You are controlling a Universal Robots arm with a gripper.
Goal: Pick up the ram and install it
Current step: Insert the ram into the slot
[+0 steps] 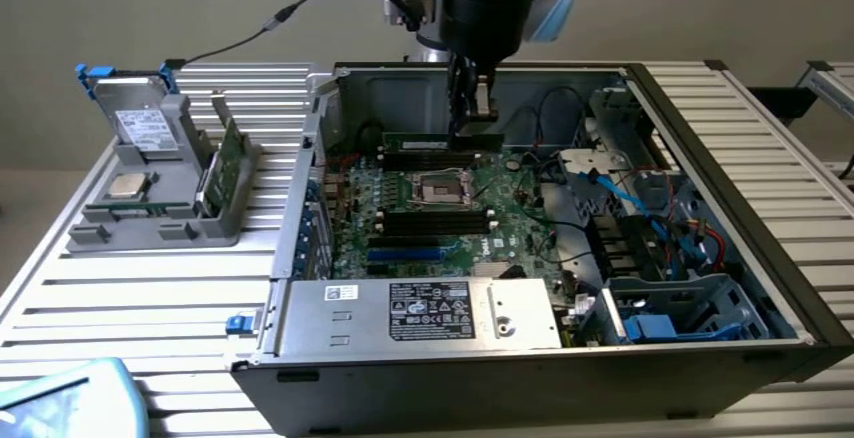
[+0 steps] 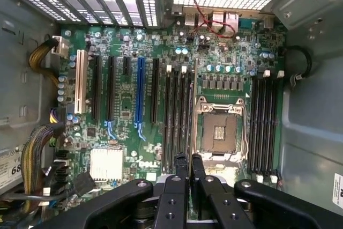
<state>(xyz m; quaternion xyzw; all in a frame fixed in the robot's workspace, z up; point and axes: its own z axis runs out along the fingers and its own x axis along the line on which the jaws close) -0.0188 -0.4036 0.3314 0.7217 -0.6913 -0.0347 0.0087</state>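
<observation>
The jaws pinch the ram [image 1: 430,143] by its top edge inside the open case [image 1: 747,158]. The ram hangs level over the motherboard [image 1: 461,243], just above the black slots [image 1: 420,161] behind the socket [image 1: 441,190]; whether it touches them I cannot tell. A grey holder [image 1: 147,223] sits on the worktop [image 1: 147,298] at the exterior view's left.

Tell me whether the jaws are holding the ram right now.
Yes, in the exterior view the jaws are closed on the ram, a green stick held level over the motherboard.
</observation>
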